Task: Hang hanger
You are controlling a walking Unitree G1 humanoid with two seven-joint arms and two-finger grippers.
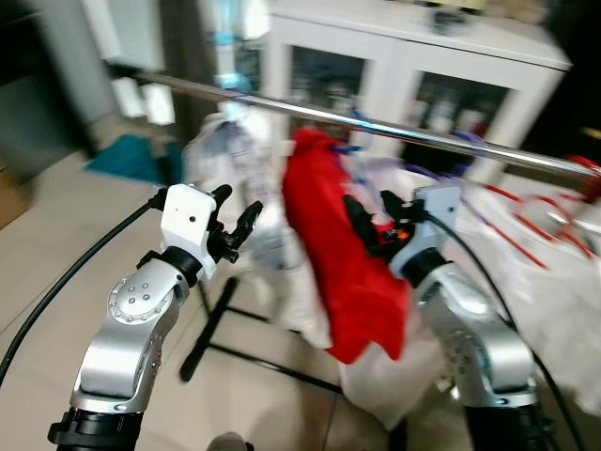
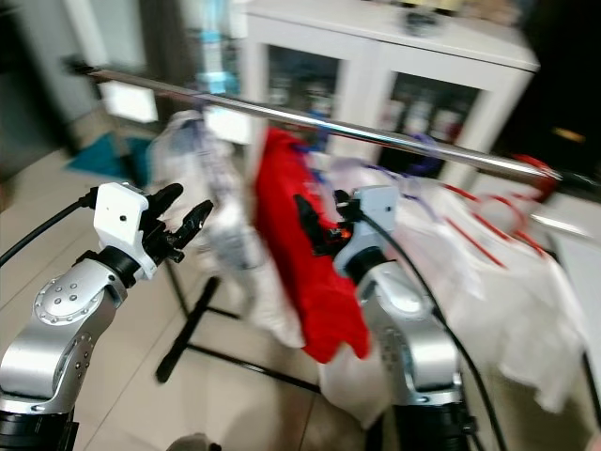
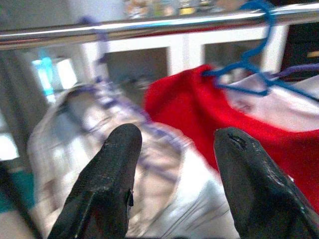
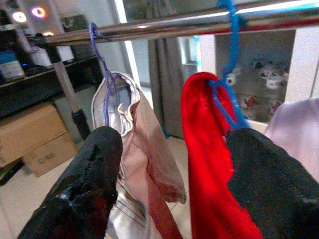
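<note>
Blue hanger [image 4: 227, 74] carrying a red garment [image 1: 343, 254], its hook already over the metal rail [image 1: 376, 127], which runs from upper left to lower right across the head views. The right gripper [image 1: 371, 225] sits just in front of and below the hanger, nearer to it than the left gripper [image 1: 235, 225]; its fingers [image 4: 84, 184] are spread, holding nothing, with the red cloth between them (contact cannot be told). The left gripper is likewise released, fingers [image 3: 107, 184] apart, facing a pale garment [image 1: 235, 178] on a purple hanger [image 4: 102, 74] beside the red one. More white clothes [image 1: 526, 263] crowd the rail to the right; a white cabinet [image 1: 413, 66] stands behind.
</note>
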